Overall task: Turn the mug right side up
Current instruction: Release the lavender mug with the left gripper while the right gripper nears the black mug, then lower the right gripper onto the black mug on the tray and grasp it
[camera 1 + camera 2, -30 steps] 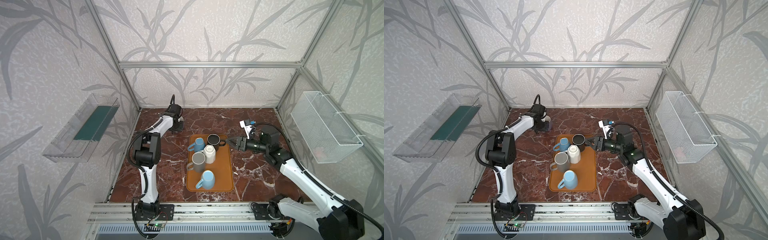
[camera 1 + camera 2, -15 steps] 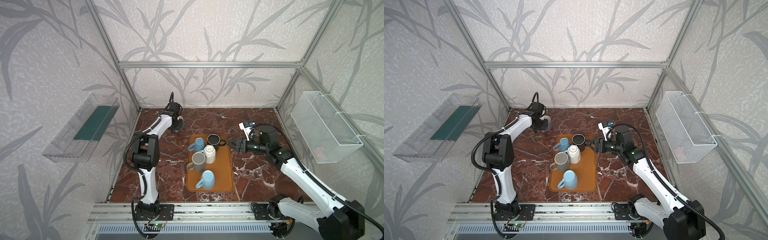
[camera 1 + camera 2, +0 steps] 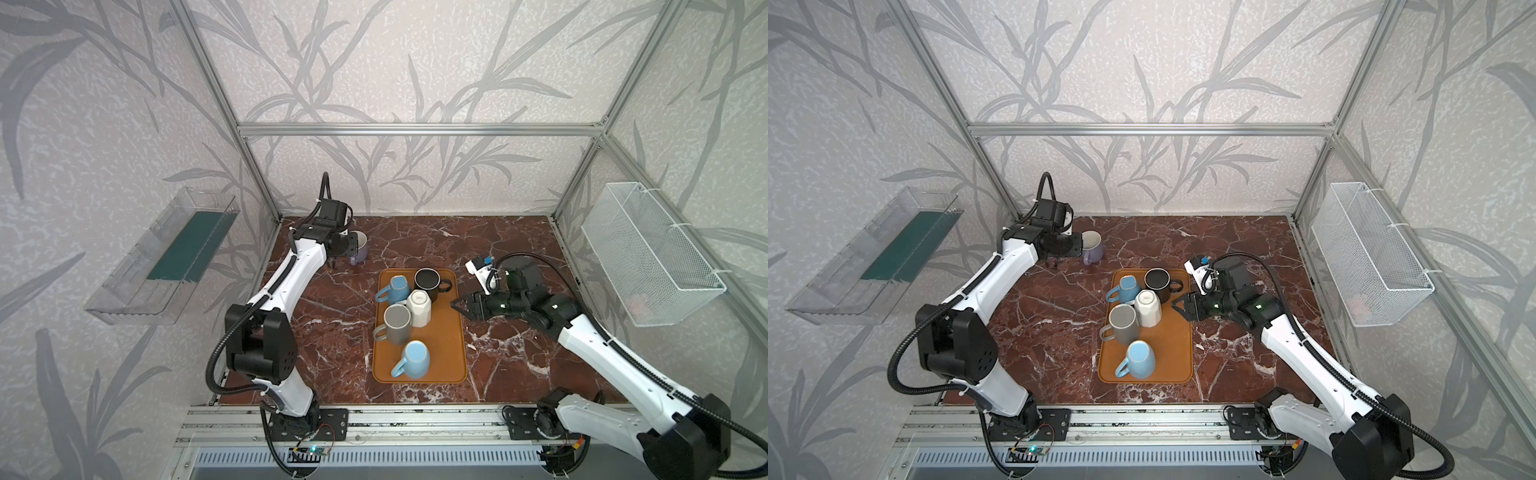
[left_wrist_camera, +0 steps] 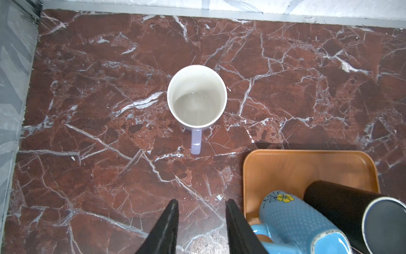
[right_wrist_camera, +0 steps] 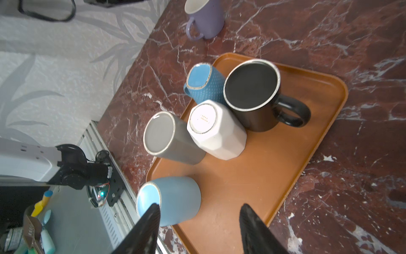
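My left gripper (image 4: pixel 201 201) hangs part open and empty, just beside the lilac mug (image 4: pixel 197 96), which stands upright, mouth up, on the marble table (image 4: pixel 87 88) at far left. My right gripper (image 5: pixel 200 205), fingers parted and empty too, hovers at the right edge of the orange tray (image 5: pixel 252 176).

Glossy ceramic mug (image 4: pixel 196 96); polished marble-look tabletop (image 4: pixel 87 88)
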Controlling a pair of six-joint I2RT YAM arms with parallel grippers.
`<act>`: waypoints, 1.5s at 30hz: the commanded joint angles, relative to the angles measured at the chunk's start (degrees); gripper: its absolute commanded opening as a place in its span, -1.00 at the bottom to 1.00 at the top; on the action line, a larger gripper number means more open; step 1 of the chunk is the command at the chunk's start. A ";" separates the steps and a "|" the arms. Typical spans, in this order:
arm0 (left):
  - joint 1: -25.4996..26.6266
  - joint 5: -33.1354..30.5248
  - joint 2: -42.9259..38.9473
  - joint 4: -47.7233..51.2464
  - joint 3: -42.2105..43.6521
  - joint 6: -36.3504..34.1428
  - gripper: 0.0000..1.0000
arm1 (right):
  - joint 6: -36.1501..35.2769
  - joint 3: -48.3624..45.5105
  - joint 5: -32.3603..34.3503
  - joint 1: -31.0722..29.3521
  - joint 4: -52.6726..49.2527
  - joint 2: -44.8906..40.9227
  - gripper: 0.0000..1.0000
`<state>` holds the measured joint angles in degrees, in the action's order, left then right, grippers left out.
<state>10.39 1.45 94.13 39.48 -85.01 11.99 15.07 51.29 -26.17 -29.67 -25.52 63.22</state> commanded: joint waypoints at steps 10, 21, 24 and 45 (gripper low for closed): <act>1.56 3.88 -9.13 2.24 6.97 4.33 -0.21 | -11.53 10.61 13.95 -1.03 -7.05 12.03 0.18; 1.84 2.53 -15.40 2.68 12.21 4.12 -0.20 | -25.82 22.41 0.95 6.79 -9.68 31.28 0.21; 1.83 2.59 -16.07 2.92 12.79 3.88 -0.19 | -29.26 23.53 1.45 6.99 -8.28 34.22 0.22; 1.82 1.73 -17.89 4.55 13.03 3.09 -0.19 | -38.07 25.83 -0.81 7.79 -1.89 44.37 0.11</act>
<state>12.01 4.19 77.89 42.13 -72.47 15.66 -21.34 75.13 -26.61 -22.06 -27.07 105.47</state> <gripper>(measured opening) 0.404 0.561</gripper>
